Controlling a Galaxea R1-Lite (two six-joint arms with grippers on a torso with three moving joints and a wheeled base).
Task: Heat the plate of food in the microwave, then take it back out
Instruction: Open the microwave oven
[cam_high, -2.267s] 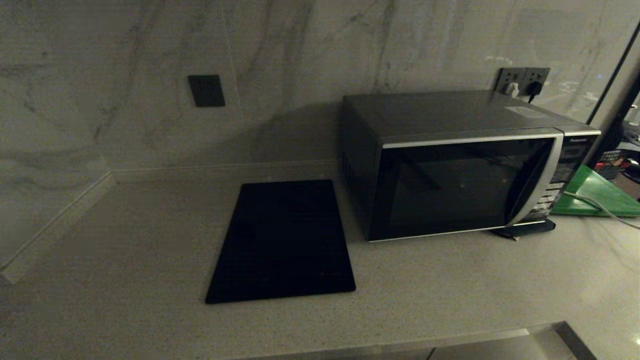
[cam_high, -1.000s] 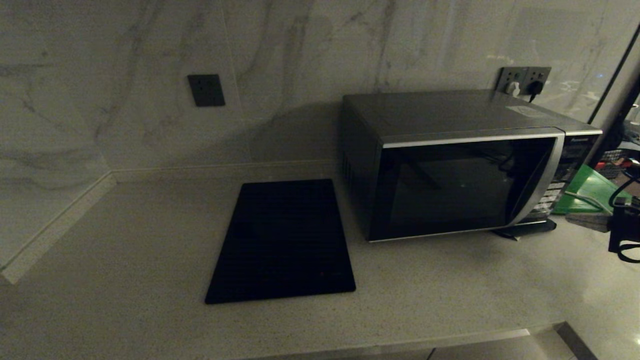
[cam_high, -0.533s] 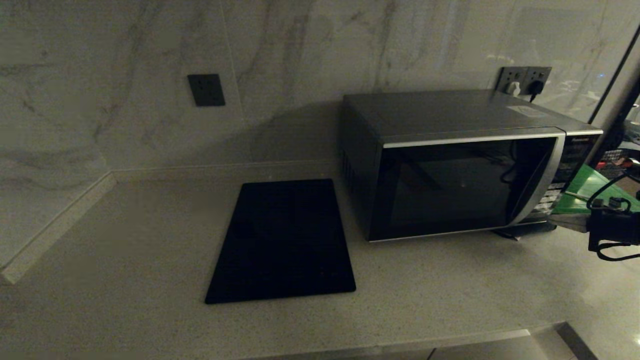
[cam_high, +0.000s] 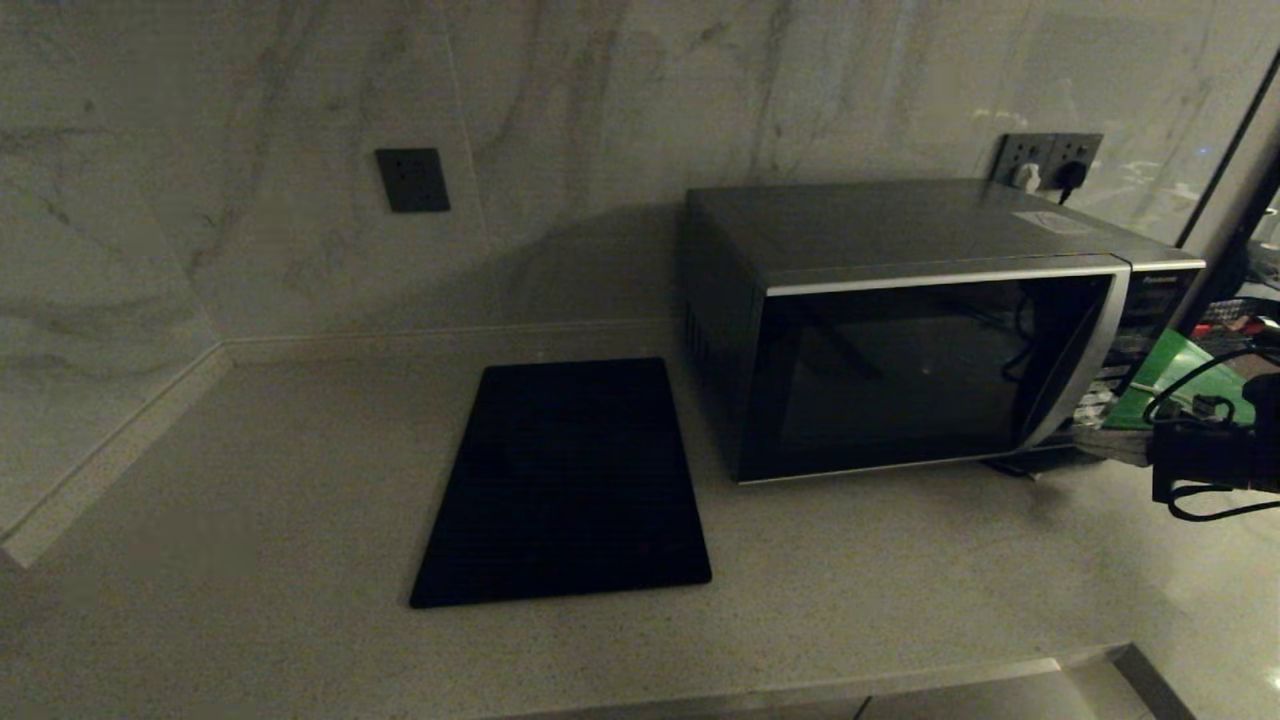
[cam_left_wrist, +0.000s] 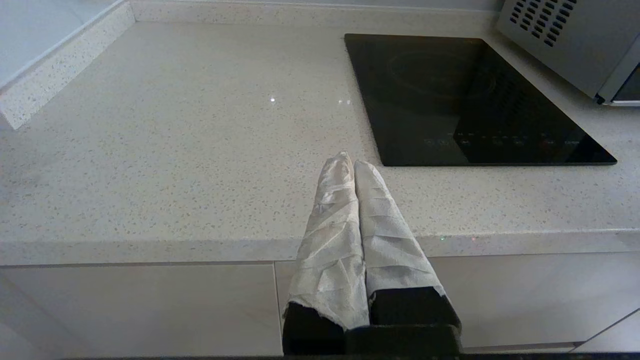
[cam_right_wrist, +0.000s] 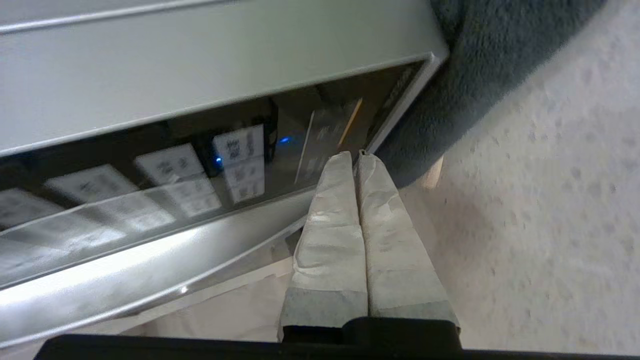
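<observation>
The microwave (cam_high: 930, 330) stands at the back right of the worktop (cam_high: 250, 470), against the marble wall, its dark glass door shut. The plate of food is in none of the views; whether it sits behind the dark door cannot be told. The right gripper (cam_right_wrist: 354, 156) is at the microwave's lower right front corner, its wrapped fingers (cam_right_wrist: 335, 220) pressed together with nothing between them, their tips just before the bottom end of the button panel (cam_right_wrist: 200, 165), close to where the curved silver strip (cam_right_wrist: 125, 280) runs under the buttons; whether the tips touch the panel cannot be told. In the head view the right arm reaches in from the right edge of the worktop, level with the foot of the microwave. A flat black hob (cam_high: 570, 480) lies on the worktop just left of the microwave, near the middle. A green board (cam_high: 1180, 375) lies behind the arm at the right edge. The left gripper (cam_left_wrist: 352, 162) is parked out at the front edge of the worktop, left of the hob, its wrapped fingers clenched on nothing.
</observation>
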